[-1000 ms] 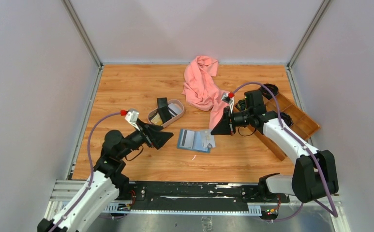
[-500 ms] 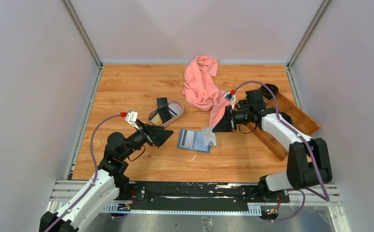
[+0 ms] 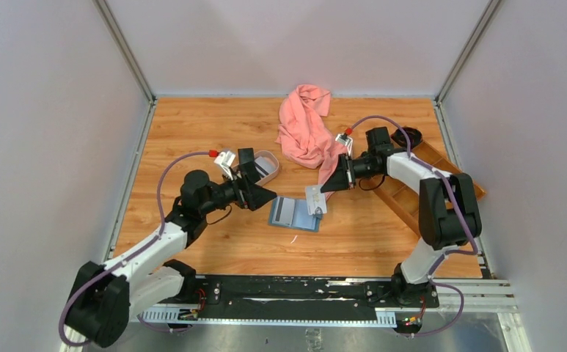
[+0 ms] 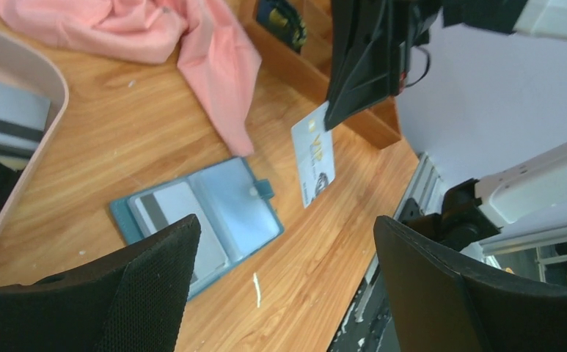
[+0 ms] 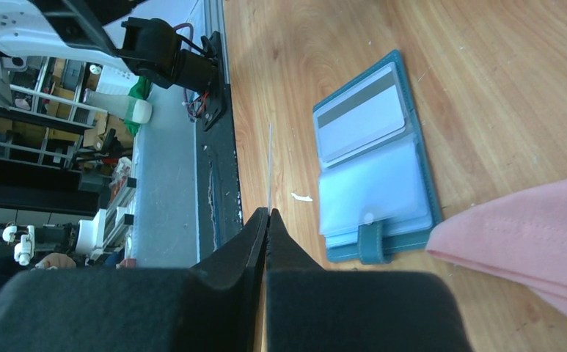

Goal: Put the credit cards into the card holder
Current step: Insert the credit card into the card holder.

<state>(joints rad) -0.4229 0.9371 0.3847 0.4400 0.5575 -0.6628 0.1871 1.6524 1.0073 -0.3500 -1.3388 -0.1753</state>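
- Right gripper (image 5: pixel 268 214) pinches a pale grey-white plastic card (image 4: pixel 314 163) over the clasp edge of the open teal-blue bifold card holder (image 3: pixel 292 213).
- Left gripper (image 3: pixel 266 196) is spread wide, empty, beside the holder.

Teal card holder (image 4: pixel 221 209) open flat, pale card (image 4: pixel 313 161) aloft

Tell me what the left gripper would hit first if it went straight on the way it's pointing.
Probably the pale card pinched by the right gripper: the left gripper, jaws wide, points at it. The open card holder lies on the table below that path, though depth is unclear.
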